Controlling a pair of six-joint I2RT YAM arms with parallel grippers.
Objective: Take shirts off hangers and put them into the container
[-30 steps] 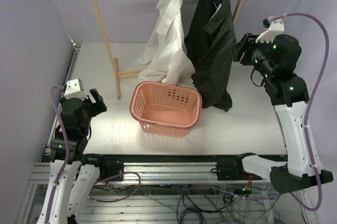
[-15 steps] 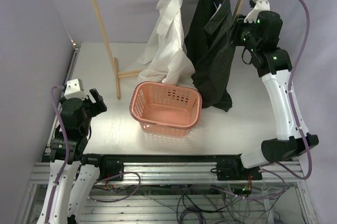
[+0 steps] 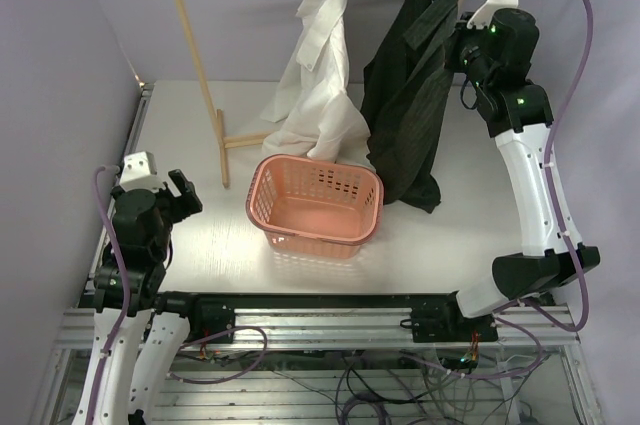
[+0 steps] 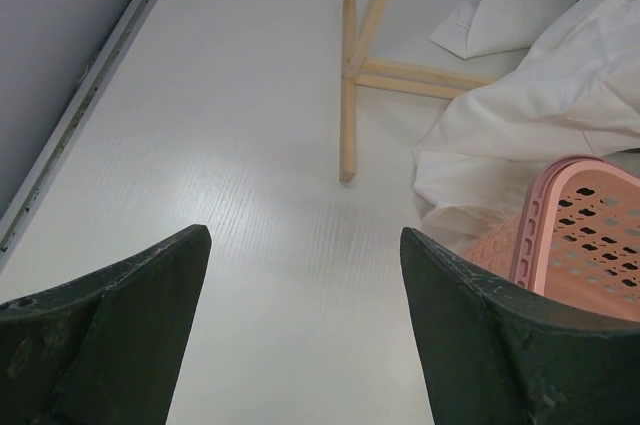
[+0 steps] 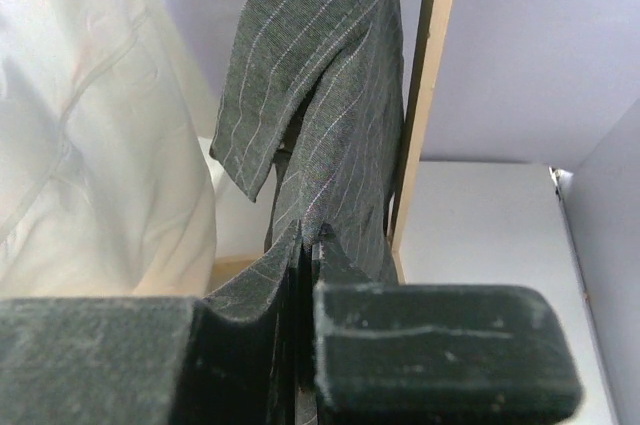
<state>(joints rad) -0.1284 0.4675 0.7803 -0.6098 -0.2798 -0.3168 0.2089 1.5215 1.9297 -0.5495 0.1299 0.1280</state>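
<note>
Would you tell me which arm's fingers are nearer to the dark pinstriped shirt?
Right. The right fingers are shut on the dark shirt's fabric beside the rack post; the left fingers stand open at the table's near-left corner, across the basket from it.

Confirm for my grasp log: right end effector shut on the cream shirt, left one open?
No. The right end effector is shut on the dark pinstriped shirt, not the cream shirt, per the right wrist view; the left end effector is open.
</note>
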